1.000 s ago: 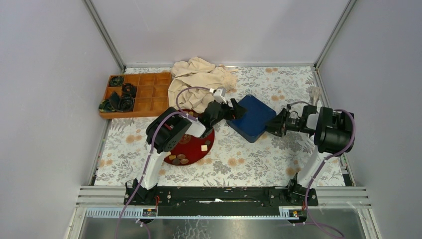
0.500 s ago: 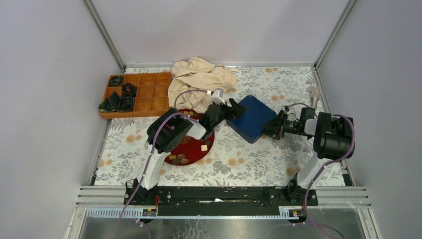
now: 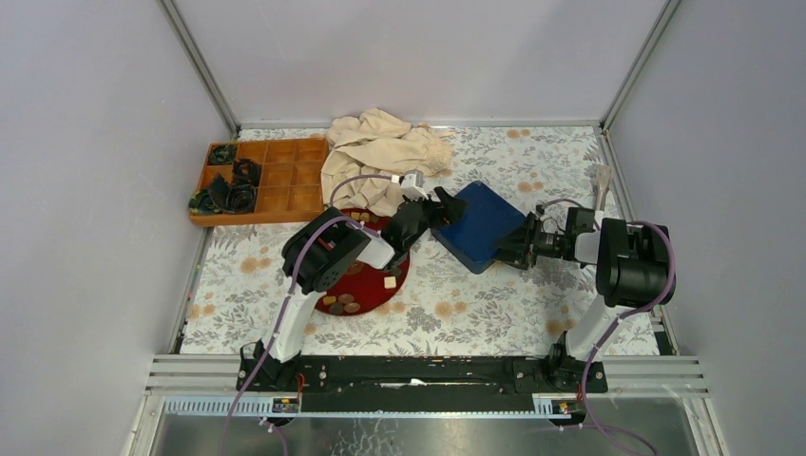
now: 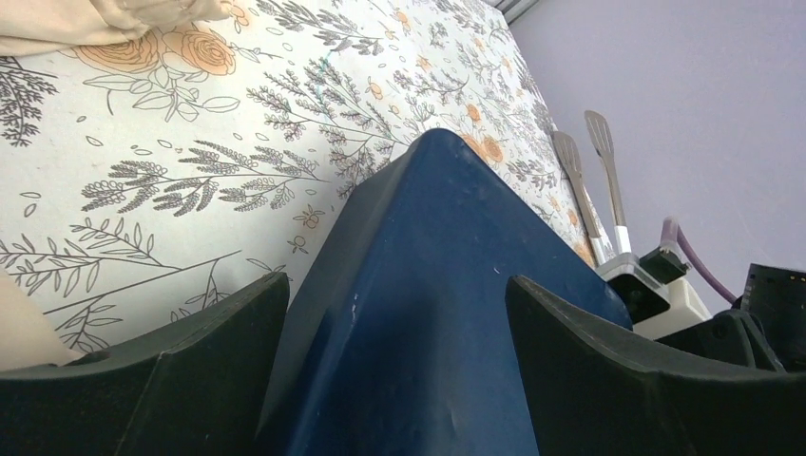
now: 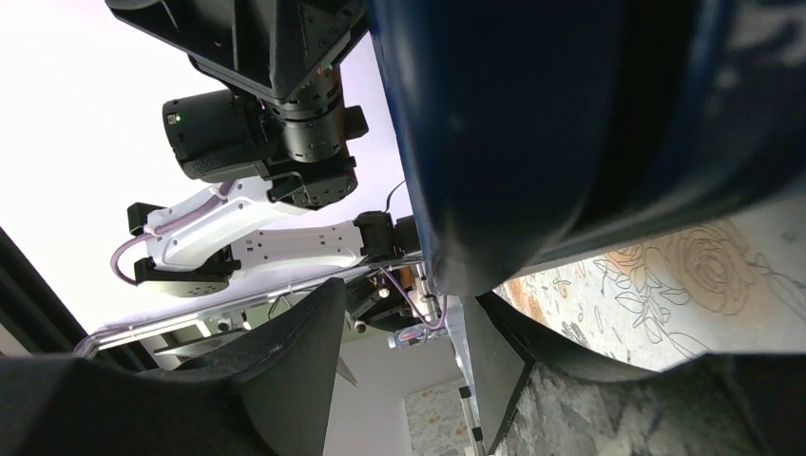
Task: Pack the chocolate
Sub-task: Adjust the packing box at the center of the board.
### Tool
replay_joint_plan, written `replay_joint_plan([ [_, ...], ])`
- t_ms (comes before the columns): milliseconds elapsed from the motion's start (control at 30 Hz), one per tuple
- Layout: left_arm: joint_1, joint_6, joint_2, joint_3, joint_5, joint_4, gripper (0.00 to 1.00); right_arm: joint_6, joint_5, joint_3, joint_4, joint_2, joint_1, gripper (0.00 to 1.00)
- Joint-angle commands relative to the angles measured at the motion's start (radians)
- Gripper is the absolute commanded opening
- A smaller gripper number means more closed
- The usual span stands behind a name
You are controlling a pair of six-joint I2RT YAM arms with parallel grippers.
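Note:
Several pieces of chocolate [image 3: 340, 304], brown plus one cream-white [image 3: 390, 281], lie on a red plate [image 3: 373, 282], partly hidden under my left arm. A dark blue box [image 3: 483, 223] sits on the floral cloth to the plate's right. My left gripper [image 3: 439, 211] [image 4: 397, 283] stands wide open, its fingers [image 4: 190, 366] straddling the box's left corner [image 4: 428, 285]. My right gripper [image 3: 518, 249] [image 5: 404, 294] is rolled sideways at the box's near right edge and is open, with the box's edge [image 5: 494, 123] just above its fingertips.
An orange compartment tray [image 3: 276, 180] holding black items [image 3: 228, 190] stands at the back left. A crumpled beige cloth [image 3: 380, 152] lies behind the plate. Metal utensils [image 3: 601, 180] [image 4: 594, 180] rest by the right wall. Metal frame rails border the table.
My right arm has slid left, bringing its gripper up to the blue box's near right edge, and its jaws have spread a little. The left gripper has barely moved.

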Motion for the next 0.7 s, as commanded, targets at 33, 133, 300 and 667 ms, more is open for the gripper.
replay_joint_plan([
  [33,-0.231,-0.152,-0.018,0.009,0.247,0.164,0.89,0.021,0.155,-0.003,0.189,-0.011,0.113,0.57],
  [133,-0.239,-0.158,-0.022,0.000,0.237,0.172,0.89,0.048,0.173,-0.015,0.219,-0.014,0.113,0.56],
  [300,-0.253,-0.172,-0.037,-0.028,0.205,0.199,0.89,0.152,0.199,-0.057,0.354,-0.028,0.113,0.56],
  [667,-0.303,-0.186,-0.073,-0.082,0.071,0.212,0.89,0.157,0.223,-0.076,0.356,-0.053,0.115,0.57],
])
